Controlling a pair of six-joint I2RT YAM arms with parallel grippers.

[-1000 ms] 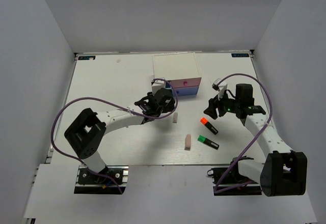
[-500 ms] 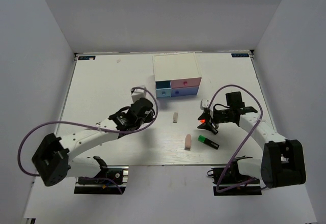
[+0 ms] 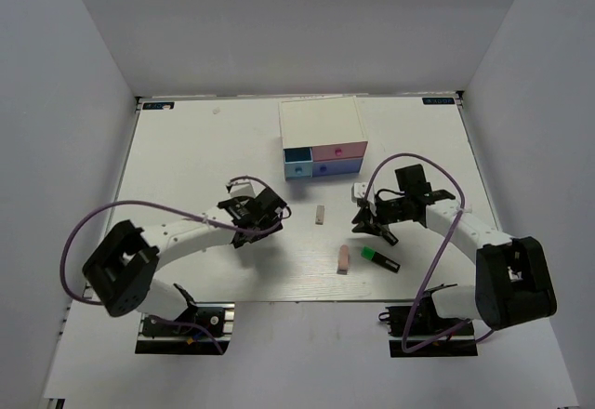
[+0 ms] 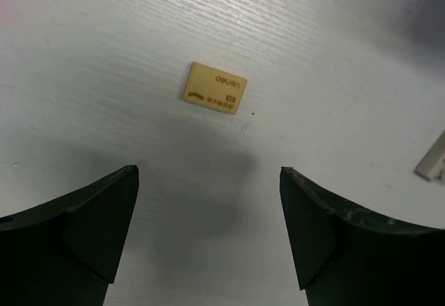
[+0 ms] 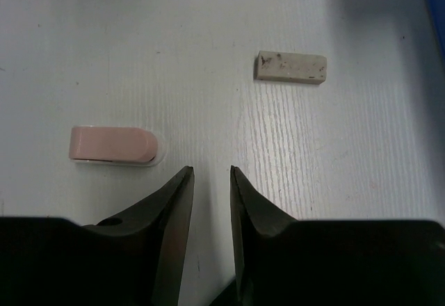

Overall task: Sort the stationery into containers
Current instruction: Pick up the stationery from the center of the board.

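The left hand (image 4: 208, 172) hangs low over the table (image 4: 334, 35) with its fingers spread wide. The tan eraser (image 4: 214, 97) lies flat just ahead of the fingertips, roughly centred on the gap, printed side up. Only table surface and the hand's own shadow lie between them. At the far right of that wrist view, ahead of the right finger, the end of a pale block (image 4: 432, 158) shows, cut off by the frame.

The fingers of the right hand (image 5: 211, 170) are drawn almost together. A thin slit of table shows between them and nothing is in it. Ahead and to the left of the tips lies the pinkish-beige stapler (image 5: 113, 145). Farther ahead and to the right is the grey eraser (image 5: 290, 67), well apart from the stapler.

From above, a black highlighter barrel (image 3: 387, 236) pokes out from under this hand, its cap hidden by it. The green-capped highlighter (image 3: 379, 259) lies just behind the hand, toward the arm's base.

The white-topped box (image 3: 319, 121) stands beyond both hands. Its light blue front (image 3: 297, 162), pink front (image 3: 338, 151) and periwinkle front (image 3: 337, 168) face the hands.
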